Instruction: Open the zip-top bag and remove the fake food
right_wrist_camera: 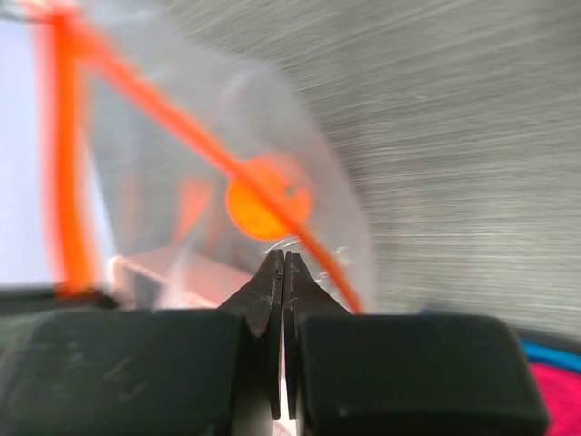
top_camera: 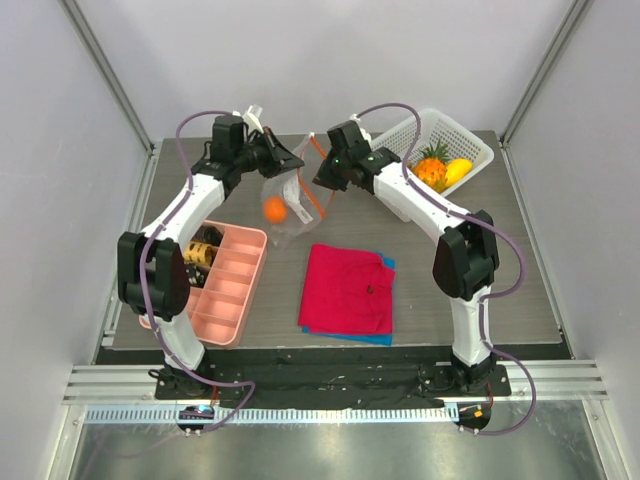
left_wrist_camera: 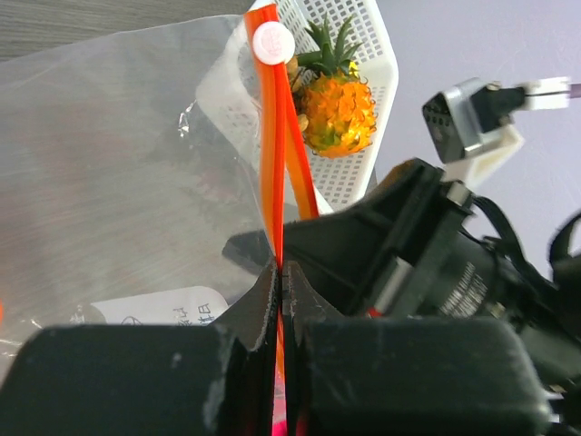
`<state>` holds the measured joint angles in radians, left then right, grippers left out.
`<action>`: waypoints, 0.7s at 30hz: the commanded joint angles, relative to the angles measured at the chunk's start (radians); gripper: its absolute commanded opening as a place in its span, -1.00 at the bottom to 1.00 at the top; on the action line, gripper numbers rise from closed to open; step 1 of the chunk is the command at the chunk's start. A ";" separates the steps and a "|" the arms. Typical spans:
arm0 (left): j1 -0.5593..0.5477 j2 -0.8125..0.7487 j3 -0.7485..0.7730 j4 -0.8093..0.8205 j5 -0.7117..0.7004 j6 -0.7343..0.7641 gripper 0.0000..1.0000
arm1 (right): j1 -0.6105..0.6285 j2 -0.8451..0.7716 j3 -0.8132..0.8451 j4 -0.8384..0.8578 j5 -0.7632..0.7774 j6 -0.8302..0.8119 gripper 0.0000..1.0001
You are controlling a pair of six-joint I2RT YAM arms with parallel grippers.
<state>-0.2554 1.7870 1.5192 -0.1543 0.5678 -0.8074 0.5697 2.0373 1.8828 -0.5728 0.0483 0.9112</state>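
You had the left gripper clenched on the zip strip of the zip-top bag, and the right gripper shut on nothing close to the bag's mouth. The bag hung between and beneath both, an orange fake food inside.

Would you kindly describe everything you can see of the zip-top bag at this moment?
The zip-top bag is clear, crinkly plastic with an orange-red zip strip carrying a small white round tab and a white printed label on one side. It is held up over the table between both arms: the left gripper is shut on its mouth edge, and the right gripper is shut but empty beside it. The strip's two halves diverge, so the mouth looks partly open. One orange fruit sits inside.
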 commanded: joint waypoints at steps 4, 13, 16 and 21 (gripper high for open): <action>-0.008 -0.021 0.021 0.013 0.003 0.008 -1.00 | 0.001 -0.026 0.107 0.050 -0.034 -0.014 -0.95; -0.012 -0.023 0.021 0.013 0.004 0.014 -1.00 | 0.002 0.050 0.154 0.059 -0.085 0.193 -0.96; -0.012 -0.018 0.027 0.002 -0.005 0.031 -1.00 | 0.005 0.066 0.147 0.074 -0.108 0.239 -0.96; -0.010 -0.020 0.033 -0.007 0.000 0.033 -1.00 | 0.012 0.057 0.064 0.111 -0.107 0.298 -0.96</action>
<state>-0.2623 1.7870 1.5192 -0.1616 0.5640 -0.7986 0.5732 2.1178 1.9911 -0.5247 -0.0456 1.1252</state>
